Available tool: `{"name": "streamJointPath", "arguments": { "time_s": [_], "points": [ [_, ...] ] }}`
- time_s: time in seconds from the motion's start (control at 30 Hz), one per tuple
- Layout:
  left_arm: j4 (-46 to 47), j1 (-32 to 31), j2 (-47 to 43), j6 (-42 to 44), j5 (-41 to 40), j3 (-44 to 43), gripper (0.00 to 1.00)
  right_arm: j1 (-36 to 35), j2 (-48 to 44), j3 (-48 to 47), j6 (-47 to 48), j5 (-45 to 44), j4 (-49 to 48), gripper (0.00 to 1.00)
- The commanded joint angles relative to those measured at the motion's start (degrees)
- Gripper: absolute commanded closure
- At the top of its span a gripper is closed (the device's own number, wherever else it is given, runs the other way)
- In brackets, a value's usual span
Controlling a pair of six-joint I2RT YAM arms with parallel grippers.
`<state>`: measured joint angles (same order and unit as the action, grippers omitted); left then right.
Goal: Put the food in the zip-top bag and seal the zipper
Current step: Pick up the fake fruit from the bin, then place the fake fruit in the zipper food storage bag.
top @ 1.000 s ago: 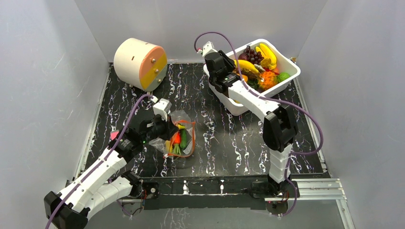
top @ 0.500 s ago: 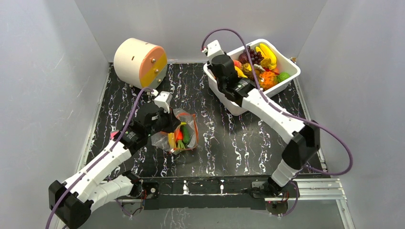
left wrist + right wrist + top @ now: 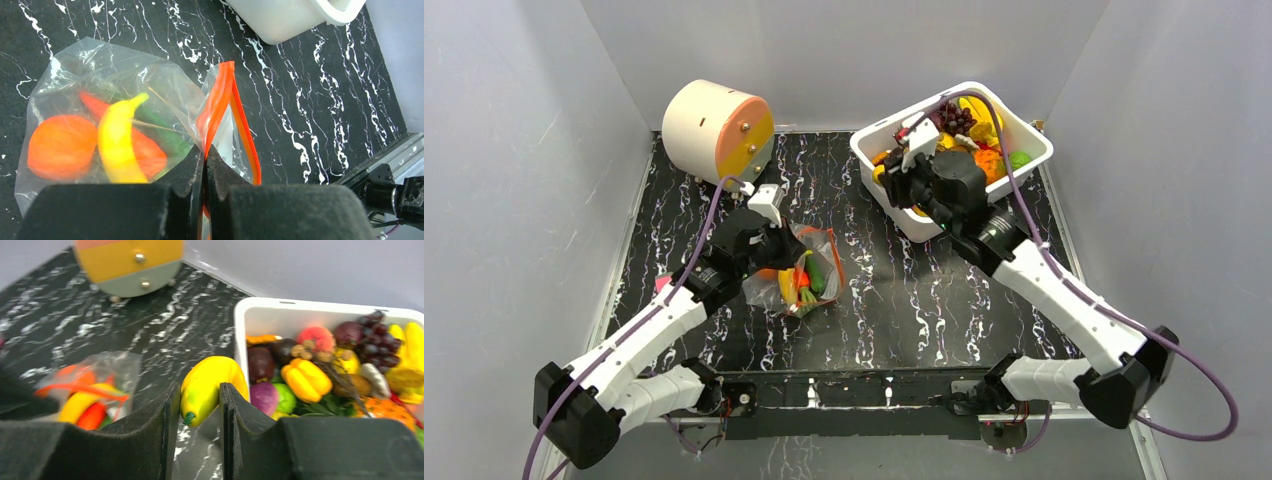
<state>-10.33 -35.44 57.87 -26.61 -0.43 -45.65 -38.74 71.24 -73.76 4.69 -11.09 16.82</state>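
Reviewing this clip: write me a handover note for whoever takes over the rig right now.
Left gripper: shut on the zipper, holding the zip-top bag on the table with its mouth open.
Right gripper: shut on a yellow fruit, beside the white tub.
Done: a banana and a few other pieces are in the bag.
Left: drop in the held fruit, move the remaining food from the tub, seal the zipper.
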Motion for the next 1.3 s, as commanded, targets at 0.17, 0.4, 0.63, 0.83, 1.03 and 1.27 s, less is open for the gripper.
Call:
{"name": "streamJointPath", "arguments": {
  "time_s": [0.17, 0.4, 0.63, 0.83, 1.03, 1.27],
  "points": [
    [1.25, -0.24, 0.21, -2.37, 0.55, -4.12, 1.0, -0.2, -10.16, 6.77, -4.78, 19.67, -9.35, 0.86],
    [-0.58, -0.24, -0.96, -3.1, 2.35, -4.32, 1.0, -0.2, -13.47, 11.17, -5.62, 31.7, -11.26, 0.86],
    [-1.94, -0.26, -1.61, -2.1, 4.37, -3.76, 1.0, -0.24, -16.13, 13.24, -3.65, 39.48, -11.41, 0.86],
    [-2.28, -0.24, -2.29, -1.95, 6.65, -3.91, 1.0, -0.21, -18.38, 15.19, -2.43, 42.21, -12.5, 0.85],
    [-3.45, -0.25, -2.51, -1.59, 7.72, -5.18, 1.0, -0.21, -19.55, 16.58, 0.05, 44.41, -12.53, 0.87],
    [-3.4, -0.26, -1.43, -0.53, 9.8, -6.05, 1.0, -0.22, -20.48, 18.71, 5.51, 55.52, -13.32, 0.87]
  ]
}}
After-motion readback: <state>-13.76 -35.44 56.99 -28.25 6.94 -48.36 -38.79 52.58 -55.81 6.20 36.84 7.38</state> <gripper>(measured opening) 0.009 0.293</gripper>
